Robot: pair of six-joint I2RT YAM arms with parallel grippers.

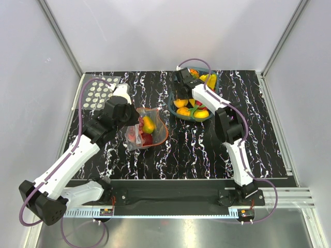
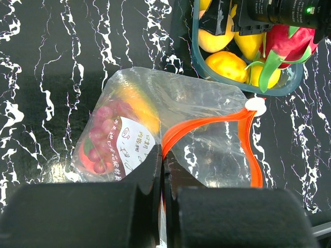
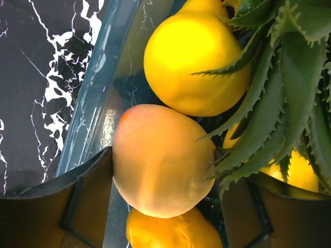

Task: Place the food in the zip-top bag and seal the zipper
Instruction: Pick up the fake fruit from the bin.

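While the marbled table (image 1: 196, 150) is occupied by the teal tray (image 1: 170, 103), the zip-top bag (image 2: 207, 150) is laid just left of that tray, toy grapes (image 2: 103, 129) inside; its zipper (image 2: 207, 123) end is pinched by the pressed-together left gripper (image 2: 163, 155); inside the tray, a peach-coloured fruit (image 3: 160, 155) is straddled by the spread right gripper (image 3: 164, 175).

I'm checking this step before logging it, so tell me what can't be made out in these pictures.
Right wrist view: whether the right tool grips the peach-coloured fruit; leaves cover one side of it.
Left wrist view: the bag near edge, hidden under the shut left tool.
Top view: the right tool's tips, hidden by its own arm over the tray.
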